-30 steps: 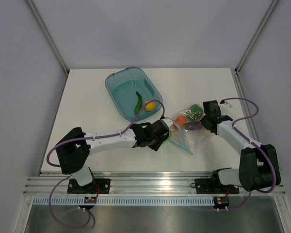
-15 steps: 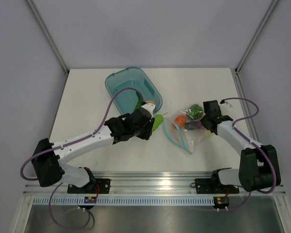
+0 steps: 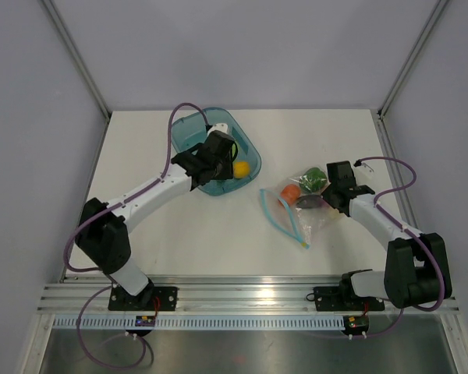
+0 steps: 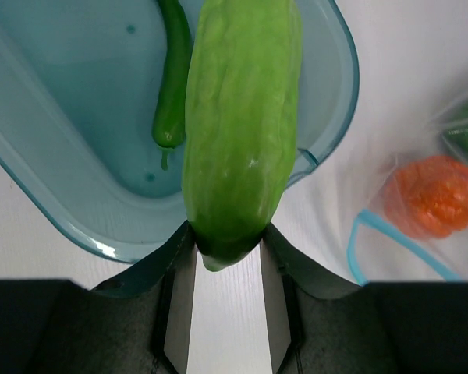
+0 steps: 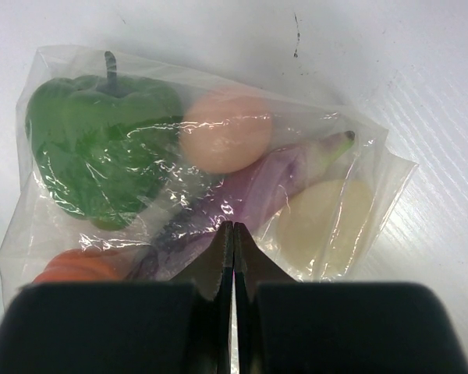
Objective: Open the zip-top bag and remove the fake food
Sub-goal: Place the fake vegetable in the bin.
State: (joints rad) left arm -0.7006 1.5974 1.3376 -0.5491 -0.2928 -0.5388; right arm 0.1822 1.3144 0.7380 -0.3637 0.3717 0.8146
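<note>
Glossy, bumpy plastic cucumber [image 4: 238,132]; crinkly clear plastic zip-top bag [image 5: 374,152].

No word, number or brand can be read in any of the views. The nearest things to labels are two small coloured tags on the front rail [image 3: 249,308] — the left tag [image 3: 147,320] and the right tag [image 3: 356,327]. Each shows a spot of orange and yellow, far too small to make out any lettering.

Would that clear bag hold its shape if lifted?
Probably not: the zip-top bag is thin, wrinkled film, so it likely sags. The fake food inside looks loose and would probably shift.
</note>
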